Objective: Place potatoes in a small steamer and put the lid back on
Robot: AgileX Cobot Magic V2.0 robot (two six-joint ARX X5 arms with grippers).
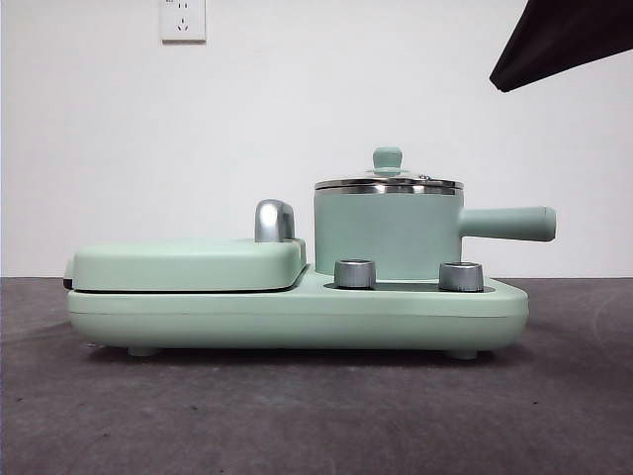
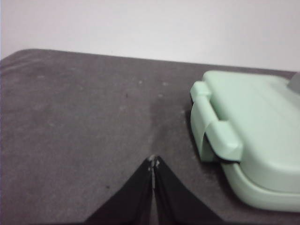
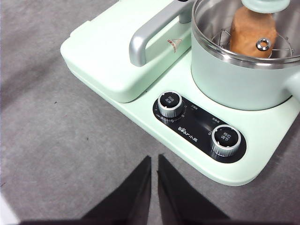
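From here I see the steamer (image 1: 389,234) standing on the right half of the green cooker base (image 1: 297,315), its side handle (image 1: 506,224) pointing away from the grill cover (image 1: 188,263). The lid (image 1: 388,182) sits level on the steamer's steel rim, knob up. Through the glass in the right wrist view, the potato (image 3: 252,31) rests inside the pot on a wire rack (image 3: 224,38). My right gripper (image 3: 154,159) hangs over the table in front of the two dials (image 3: 170,104), apart from the cooker, its jaws nearly together with only a thin slit between them and nothing held. My left gripper (image 2: 153,161) hovers above bare table (image 2: 84,122) beside the grill cover's end, jaws pressed together and empty. One dark arm tip shows at the front view's top right corner.
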